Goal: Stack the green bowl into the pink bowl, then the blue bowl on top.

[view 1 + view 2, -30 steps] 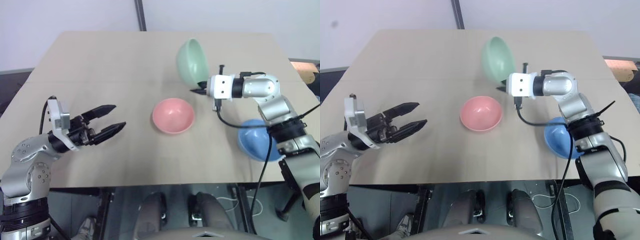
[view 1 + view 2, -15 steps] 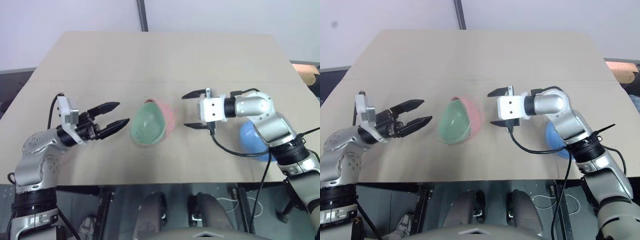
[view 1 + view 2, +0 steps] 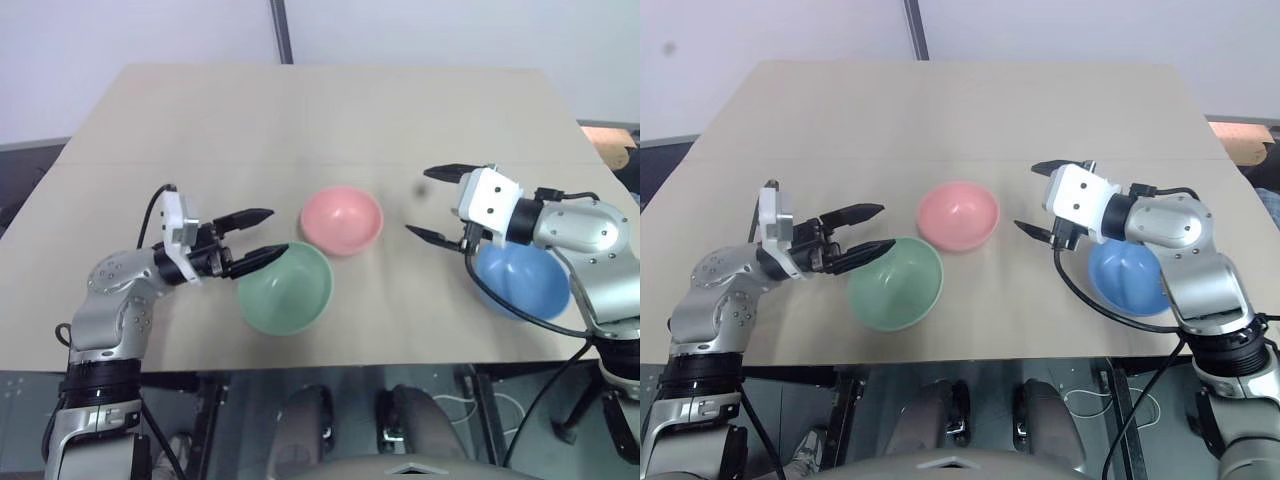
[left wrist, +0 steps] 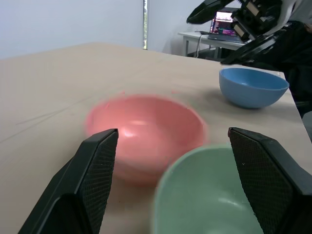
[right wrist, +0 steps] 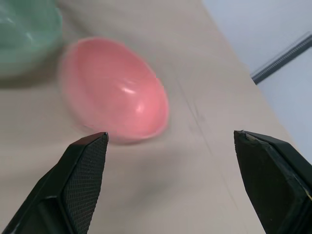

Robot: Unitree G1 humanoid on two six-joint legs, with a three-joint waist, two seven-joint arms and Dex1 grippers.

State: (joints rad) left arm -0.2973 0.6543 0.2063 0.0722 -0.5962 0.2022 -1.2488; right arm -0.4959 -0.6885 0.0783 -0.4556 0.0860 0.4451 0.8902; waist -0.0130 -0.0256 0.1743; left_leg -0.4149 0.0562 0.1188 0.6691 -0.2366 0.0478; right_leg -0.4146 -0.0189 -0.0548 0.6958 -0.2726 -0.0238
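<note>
On the tan table (image 3: 200, 120), the round mint-green plastic bowl (image 3: 285, 290) sat beside the salmon-pink plastic bowl (image 3: 342, 219), unstacked; both the left gripper (image 3: 262, 238) and the right gripper (image 3: 428, 203) gaped apart, empty.

No readable text, label or number anywhere — bowls and table plain.

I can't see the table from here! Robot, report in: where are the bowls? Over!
Both grippers open, empty: left gripper, right gripper. Green bowl beside pink bowl, not stacked. Blue bowl under right arm. Nothing blocking.
</note>
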